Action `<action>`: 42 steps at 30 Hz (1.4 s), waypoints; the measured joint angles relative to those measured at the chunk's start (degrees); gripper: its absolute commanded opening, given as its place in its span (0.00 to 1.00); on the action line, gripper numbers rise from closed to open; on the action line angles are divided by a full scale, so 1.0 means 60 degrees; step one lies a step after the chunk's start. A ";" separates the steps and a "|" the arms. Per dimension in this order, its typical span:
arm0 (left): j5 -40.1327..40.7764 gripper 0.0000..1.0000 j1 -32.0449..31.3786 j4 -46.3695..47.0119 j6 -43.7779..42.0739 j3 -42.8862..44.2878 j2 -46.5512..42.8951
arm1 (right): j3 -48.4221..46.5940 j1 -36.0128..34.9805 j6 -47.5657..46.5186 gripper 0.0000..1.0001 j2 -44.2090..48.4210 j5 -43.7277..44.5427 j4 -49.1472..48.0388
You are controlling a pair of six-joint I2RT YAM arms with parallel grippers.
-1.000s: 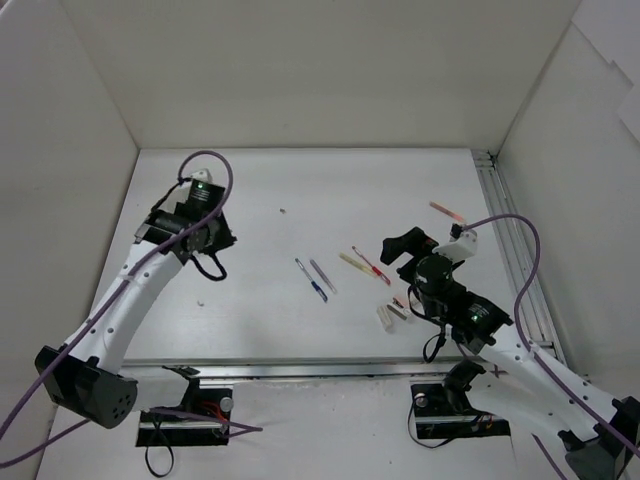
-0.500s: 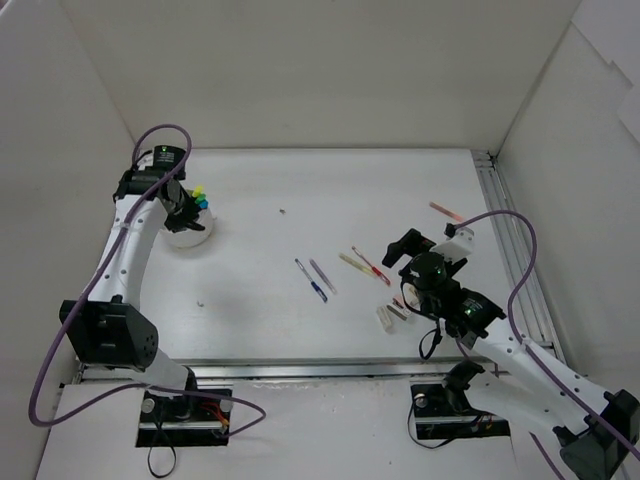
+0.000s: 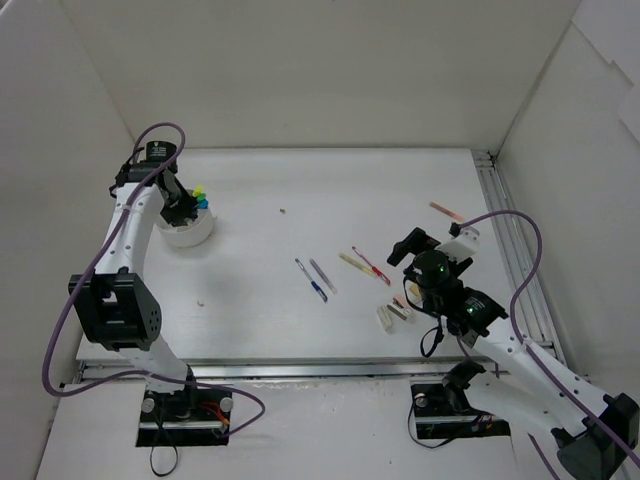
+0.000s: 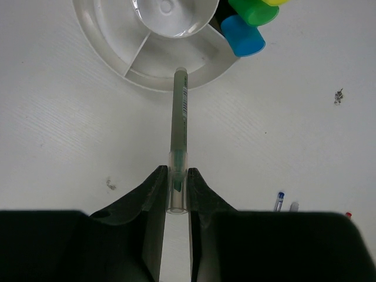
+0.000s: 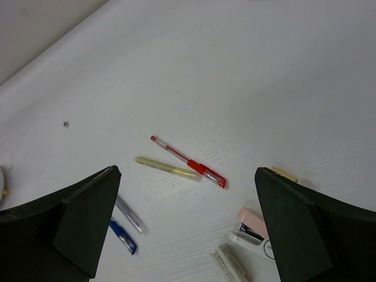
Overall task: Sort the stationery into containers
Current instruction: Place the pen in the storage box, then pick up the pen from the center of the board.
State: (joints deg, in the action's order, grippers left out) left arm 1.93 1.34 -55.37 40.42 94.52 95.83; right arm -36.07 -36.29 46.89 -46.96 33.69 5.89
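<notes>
My left gripper (image 4: 176, 179) is shut on a clear pen with green ink (image 4: 178, 141). The pen's far end lies over the rim of the round white divided tub (image 4: 138, 61). Blue (image 4: 242, 39) and green (image 4: 252, 12) highlighter ends stand in the tub. In the top view this gripper (image 3: 181, 210) hangs over the tub (image 3: 190, 236) at the far left. My right gripper (image 5: 187, 173) is open and empty above a red pen (image 5: 189, 163) and a beige pen (image 5: 166, 168). A silver pen (image 5: 131, 215) and a blue pen (image 5: 122, 236) lie to their left.
A pink-and-white block (image 5: 254, 222), a white eraser block (image 5: 230, 265) and a tan block (image 5: 284, 174) lie near the right finger. A red stick (image 3: 446, 211) lies by the metal rail (image 3: 510, 250) at the right. White walls enclose the table.
My left arm has swung back and to the left with the pen, uncovering the tub, and now holds over it. My right gripper has shifted slightly right.
</notes>
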 measured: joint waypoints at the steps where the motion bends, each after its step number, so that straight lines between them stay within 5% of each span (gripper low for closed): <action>1: -0.0033 0.00 0.0000 0.0036 -0.0018 0.0000 0.0033 | 0.0000 0.0015 -0.0011 0.96 0.0000 -0.0004 0.0004; 16: 0.0062 0.03 0.0182 0.0266 -0.0051 0.0532 0.1096 | 0.0000 0.0124 -0.0051 0.97 0.0000 -0.0007 0.0222; 23: 0.0051 0.42 0.0197 0.0324 -0.0124 0.0532 0.1224 | 0.0000 0.0178 -0.0062 0.97 0.0000 -0.0015 0.0306; 30: 0.0000 0.64 0.0200 0.0528 -0.0233 0.0528 0.0933 | -0.0007 0.0178 -0.0415 0.98 -0.0025 -0.0295 0.0346; 37: 0.0022 0.98 -0.0204 0.1024 -0.0958 -0.0211 -0.0357 | -0.0674 -0.0062 -0.2401 0.98 -0.0958 -0.1344 0.0324; 42: 0.0769 0.99 -0.1931 0.1639 -0.1632 -0.1577 -0.2426 | -0.1147 -0.1126 -0.3931 0.98 -0.2510 -0.1967 0.0222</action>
State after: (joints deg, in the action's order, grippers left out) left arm 6.55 -10.24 -45.54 30.63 85.06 81.28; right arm -42.96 -43.05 23.31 -62.02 21.89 7.22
